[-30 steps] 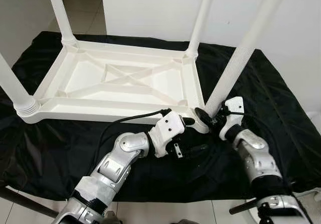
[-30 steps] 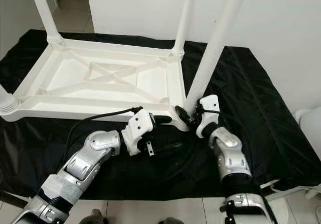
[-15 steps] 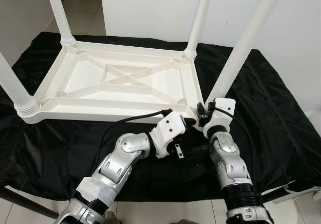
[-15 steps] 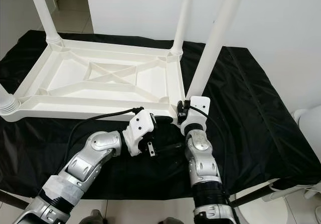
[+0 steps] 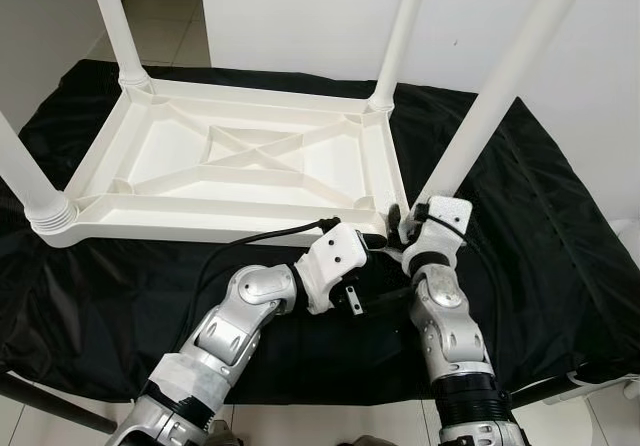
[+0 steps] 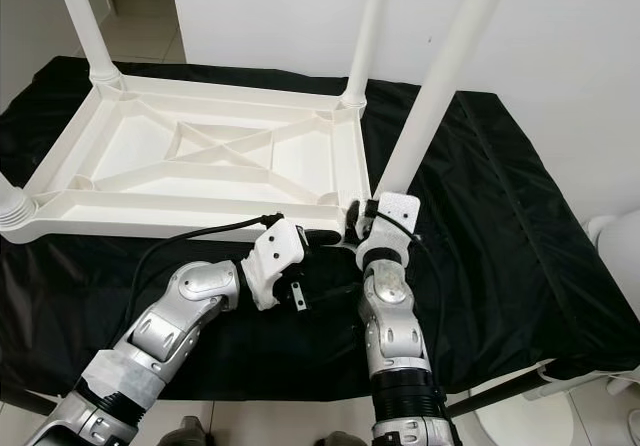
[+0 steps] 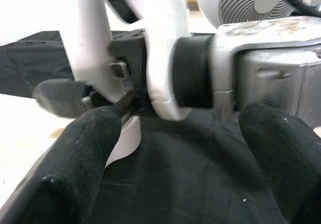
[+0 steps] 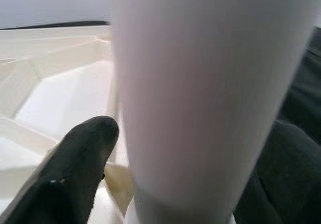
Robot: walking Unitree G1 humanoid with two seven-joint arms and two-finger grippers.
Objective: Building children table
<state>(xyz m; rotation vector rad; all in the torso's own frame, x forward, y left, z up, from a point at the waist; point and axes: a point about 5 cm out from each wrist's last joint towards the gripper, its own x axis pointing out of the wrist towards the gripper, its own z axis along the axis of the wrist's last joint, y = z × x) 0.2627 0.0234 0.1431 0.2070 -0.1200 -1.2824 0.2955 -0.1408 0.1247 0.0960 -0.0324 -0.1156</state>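
We see the white plastic children's table point(image 5: 240, 161) lying upside down on the black cloth point(image 5: 560, 236), legs pointing up; our right gripper point(image 5: 408, 228) clasps the base of the near-right white tubular leg point(image 5: 500, 91), one finger point(image 8: 75, 171) on each side; our left gripper point(image 5: 372, 266) hovers just beside that corner, fingers point(image 7: 75, 158) spread apart, grasping nothing.

A black cloth point(image 5: 560, 236) covers the whole surface; the white children's table point(image 5: 240, 166) lies upside down on it, legs pointing up; pale tiled floor point(image 5: 170, 26) shows beyond.
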